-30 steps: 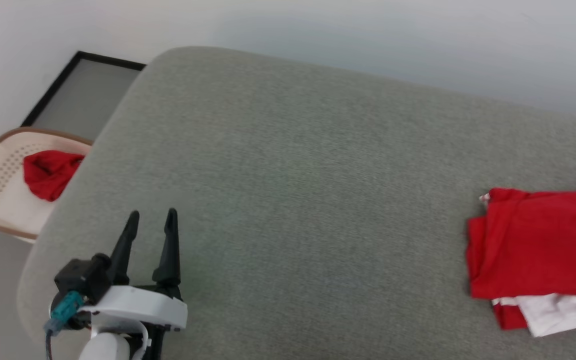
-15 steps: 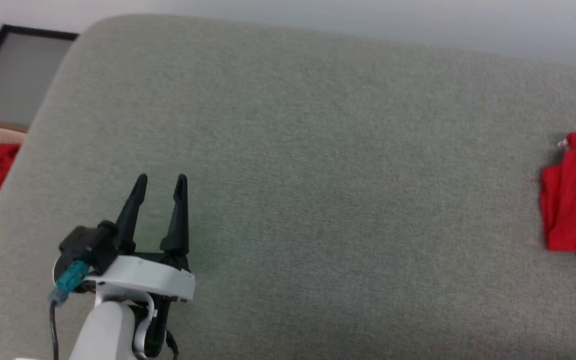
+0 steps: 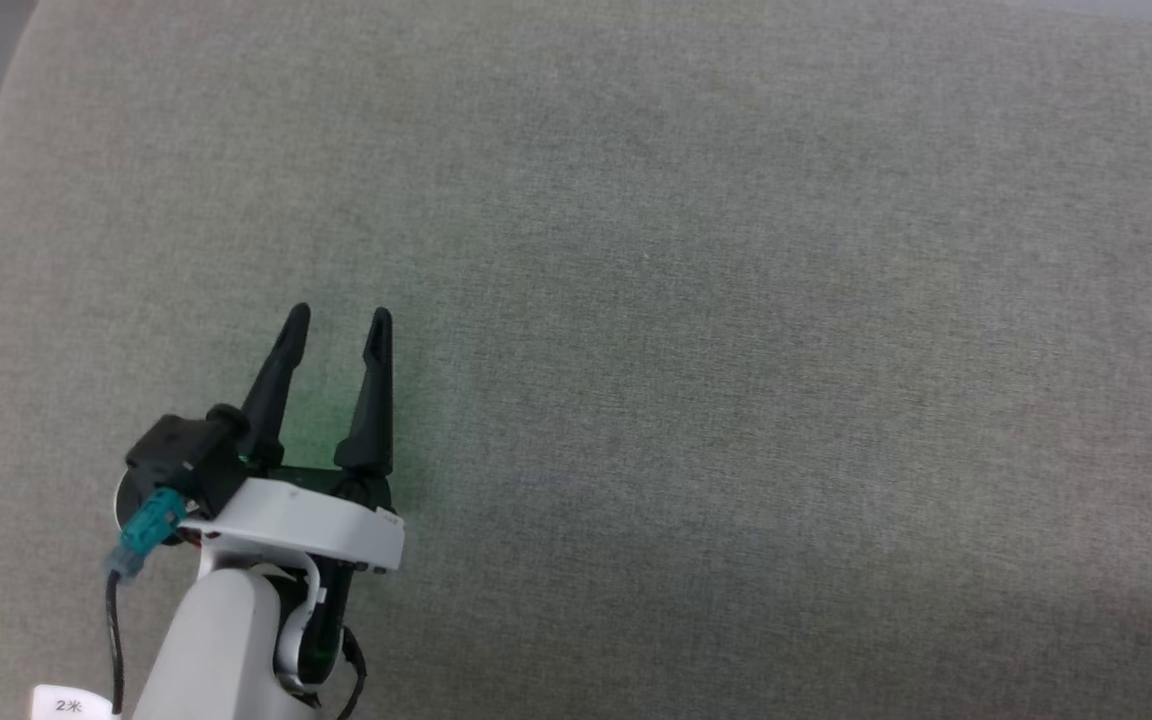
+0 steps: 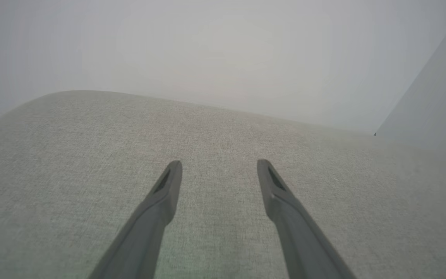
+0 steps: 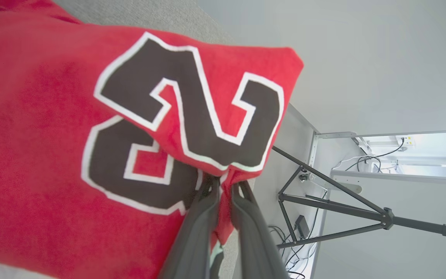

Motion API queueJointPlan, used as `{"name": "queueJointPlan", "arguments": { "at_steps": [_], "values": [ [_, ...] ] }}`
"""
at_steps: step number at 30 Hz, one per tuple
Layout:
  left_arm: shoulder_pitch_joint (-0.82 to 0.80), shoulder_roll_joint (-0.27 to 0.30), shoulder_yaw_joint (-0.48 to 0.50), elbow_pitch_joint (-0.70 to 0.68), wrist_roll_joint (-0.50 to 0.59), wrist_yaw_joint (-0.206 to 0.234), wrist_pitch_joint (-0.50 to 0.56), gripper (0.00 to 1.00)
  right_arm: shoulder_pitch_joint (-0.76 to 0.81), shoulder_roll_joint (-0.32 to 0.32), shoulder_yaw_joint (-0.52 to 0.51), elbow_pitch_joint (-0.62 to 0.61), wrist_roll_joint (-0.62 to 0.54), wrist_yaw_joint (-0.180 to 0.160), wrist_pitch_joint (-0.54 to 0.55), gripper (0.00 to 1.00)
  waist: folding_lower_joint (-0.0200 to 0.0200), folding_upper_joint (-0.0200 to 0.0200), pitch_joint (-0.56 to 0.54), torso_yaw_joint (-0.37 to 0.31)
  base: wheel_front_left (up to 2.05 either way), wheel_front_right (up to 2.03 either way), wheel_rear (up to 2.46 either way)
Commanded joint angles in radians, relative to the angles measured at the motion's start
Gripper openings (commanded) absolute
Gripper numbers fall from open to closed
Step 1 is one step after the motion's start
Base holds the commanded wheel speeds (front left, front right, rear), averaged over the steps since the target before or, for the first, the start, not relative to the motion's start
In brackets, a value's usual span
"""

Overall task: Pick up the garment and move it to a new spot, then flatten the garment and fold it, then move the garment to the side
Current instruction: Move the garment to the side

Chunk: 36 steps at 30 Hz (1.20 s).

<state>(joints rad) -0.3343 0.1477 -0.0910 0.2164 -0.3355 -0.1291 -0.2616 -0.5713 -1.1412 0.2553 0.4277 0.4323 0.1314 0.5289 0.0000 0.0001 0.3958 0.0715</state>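
The right hand (image 5: 226, 185) pinches, nearly shut, a small fold of the shirt (image 5: 33, 193) bunched just ahead of it, so that thin hold could slip, while the left hand (image 3: 339, 318) hangs wide open, empty, above the counter (image 3: 736, 300).

The left gripper (image 3: 339, 315) sits at the near left, fingers spread wide and pointing far, while the right gripper (image 5: 225, 185) is pinched narrowly onto the garment (image 5: 45, 116).

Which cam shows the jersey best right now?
Right wrist view: the red jersey sits close up, number legible, pinched in the right tool. Head and left wrist views face the grey fabric surface and open left tool.
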Motion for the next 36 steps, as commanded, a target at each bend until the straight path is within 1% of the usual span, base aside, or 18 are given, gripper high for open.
{"name": "queueJointPlan", "arguments": {
  "at_steps": [1, 7, 11, 12, 13, 14, 15, 16, 23, 26, 29, 32, 33, 36],
  "values": [
    [-0.011, 0.004, -0.003, 0.002, -0.005, -0.003, -0.003, 1.0, -0.02, -0.005, 0.013, 0.017, -0.009, -0.002, 0.001, 0.0, 0.0, -0.0001, 0.005, 0.008, 0.0, 0.0, 0.0],
    [-0.01, 0.003, -0.011, 0.008, -0.005, -0.003, -0.003, 1.0, -0.075, 0.041, 0.042, 0.131, -0.055, -0.002, 0.01, 0.0, 0.0, -0.0001, 0.003, 0.033, 0.0, 0.0, 0.0],
    [-0.003, 0.0, -0.015, 0.01, -0.004, -0.003, -0.003, 1.0, -0.108, 0.083, 0.03, 0.217, -0.074, -0.002, 0.005, 0.0, 0.0, -0.0001, -0.008, 0.052, 0.0, 0.0, 0.0],
    [0.0, 0.0, -0.015, 0.012, -0.004, -0.003, -0.003, 1.0, -0.12, 0.092, 0.023, 0.24, -0.079, -0.002, 0.0, 0.17, 0.0, -0.0001, -0.012, 0.055, 0.0, 0.0, 0.0],
    [0.004, 0.0, -0.014, 0.013, -0.005, -0.003, -0.003, 1.0, -0.125, 0.1, 0.021, 0.257, -0.085, -0.002, -0.001, 0.38, 0.0, -0.0001, -0.016, 0.058, 0.0, 0.0, 0.0],
    [0.007, 0.001, -0.012, 0.014, -0.005, -0.003, -0.003, 1.0, -0.131, 0.11, 0.019, 0.272, -0.088, -0.002, -0.005, 0.49, 0.0, -0.0001, -0.021, 0.06, 0.0, 0.0, 0.0],
    [0.01, 0.001, -0.01, 0.016, -0.006, -0.003, -0.003, 1.0, -0.14, 0.12, 0.014, 0.287, -0.091, -0.002, -0.007, 0.96, 0.0, -0.0001, -0.027, 0.062, 0.0, 0.0, 0.0],
    [0.012, 0.0, -0.008, 0.017, -0.007, -0.003, -0.003, 1.0, -0.143, 0.127, 0.012, 0.299, -0.092, -0.002, -0.009, 1.0, 0.0, -0.0001, -0.034, 0.063, 0.0, 0.0, 0.0],
    [0.036, 0.0, 0.002, 0.025, -0.006, -0.003, -0.003, 1.0, -0.176, 0.151, 0.001, 0.338, -0.089, -0.002, -0.01, 1.0, 0.0, -0.0001, -0.078, 0.055, 0.0, 0.0, 0.0],
    [0.047, -0.001, 0.004, 0.027, -0.007, -0.003, -0.003, 1.0, -0.181, 0.165, -0.008, 0.339, -0.084, -0.002, -0.037, 1.0, 0.0, -0.0001, -0.1, 0.048, 0.0, 0.0, 0.0],
    [0.057, 0.002, 0.005, 0.03, -0.005, -0.003, -0.003, 1.0, -0.179, 0.194, -0.033, 0.333, -0.069, -0.002, -0.091, 1.0, 0.0, -0.0001, -0.127, 0.04, 0.0, 0.0, 0.0],
    [0.071, 0.006, 0.01, 0.032, -0.003, -0.003, -0.003, 1.0, -0.159, 0.244, -0.056, 0.321, -0.043, -0.002, -0.154, 1.0, 0.0, -0.0001, -0.158, 0.028, 0.0, 0.0, 0.0],
    [0.076, 0.007, 0.011, 0.033, -0.003, -0.003, -0.003, 1.0, -0.15, 0.269, -0.071, 0.316, -0.018, -0.002, -0.179, 1.0, 0.0, -0.0001, -0.17, 0.024, 0.0, 0.0, 0.0],
    [0.094, 0.012, 0.021, 0.037, -0.002, -0.003, -0.003, 1.0, -0.112, 0.323, -0.072, 0.282, -0.009, -0.002, -0.279, 1.0, 0.0, -0.0001, -0.212, 0.011, 0.0, 0.0, 0.0]
  ]
}}
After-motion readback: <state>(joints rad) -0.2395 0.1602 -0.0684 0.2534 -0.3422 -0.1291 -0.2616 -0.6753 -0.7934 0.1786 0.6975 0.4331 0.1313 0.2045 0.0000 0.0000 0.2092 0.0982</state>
